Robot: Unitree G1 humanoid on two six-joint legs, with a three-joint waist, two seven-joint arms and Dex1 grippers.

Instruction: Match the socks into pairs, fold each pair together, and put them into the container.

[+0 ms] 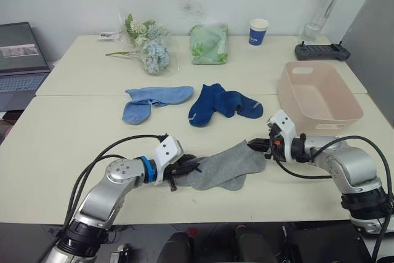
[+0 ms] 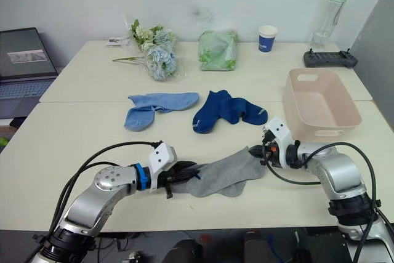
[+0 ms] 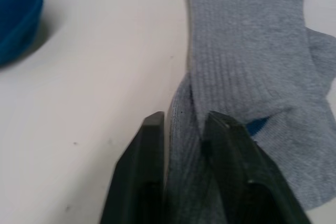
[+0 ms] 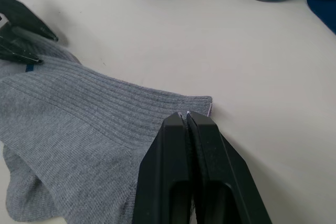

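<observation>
grey socks [image 1: 226, 165] lie stacked at the table's [image 1: 74, 133] 6 o'clock edge, the left gripper [image 1: 184, 167] opening at their 9 o'clock end and the right gripper [image 1: 257, 146] clamped on the cuff toward 3 o'clock. to fold well, i'd judge the right should carry its end over onto the left's, keeping both layers aligned. the pink container [image 1: 318, 96] waits toward 2 o'clock.
</observation>
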